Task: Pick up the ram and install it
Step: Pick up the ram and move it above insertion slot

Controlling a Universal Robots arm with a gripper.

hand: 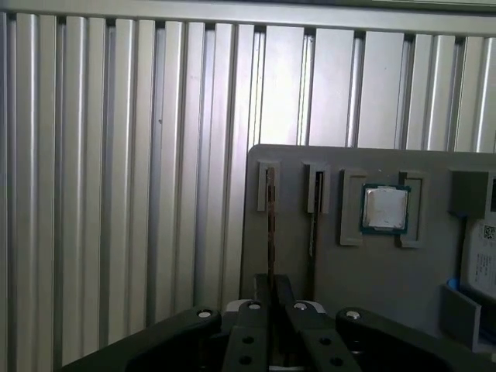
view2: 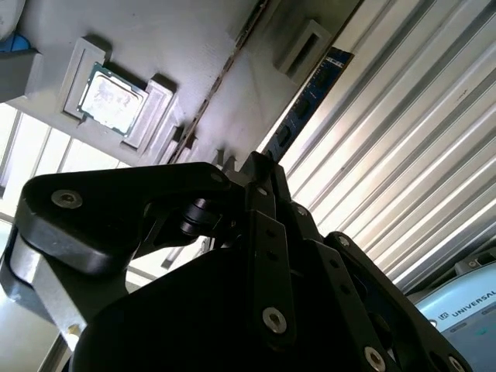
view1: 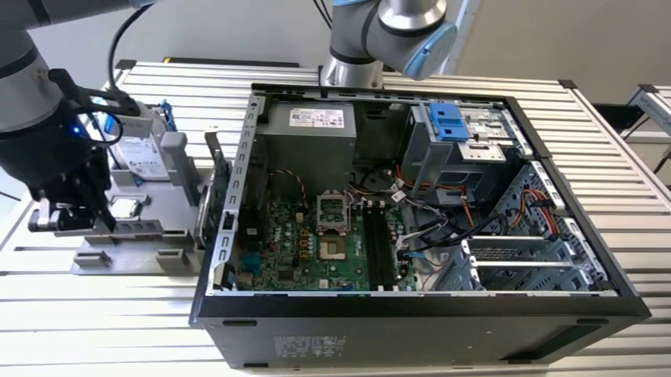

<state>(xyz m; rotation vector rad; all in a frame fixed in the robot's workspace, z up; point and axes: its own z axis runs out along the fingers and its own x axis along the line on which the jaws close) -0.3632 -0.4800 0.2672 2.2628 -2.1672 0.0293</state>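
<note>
One ram [view2: 308,101] hangs edgewise above the grey tray [hand: 372,294] on the desk [hand: 116,194], the hand [hand: 271,280] pinched narrow on it (probably light, stiff, fragile: best held by its flat faces).

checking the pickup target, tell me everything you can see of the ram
The ram is a long, thin circuit-board stick, dark bluish with black chips along its face. It hangs edgewise in the gripper above the outermost slot of the grey holder, right beside the ribbed metal table, already lifted out. In the first wrist view it shows edge-on as a thin line. The gripper grips it near its middle.
</note>
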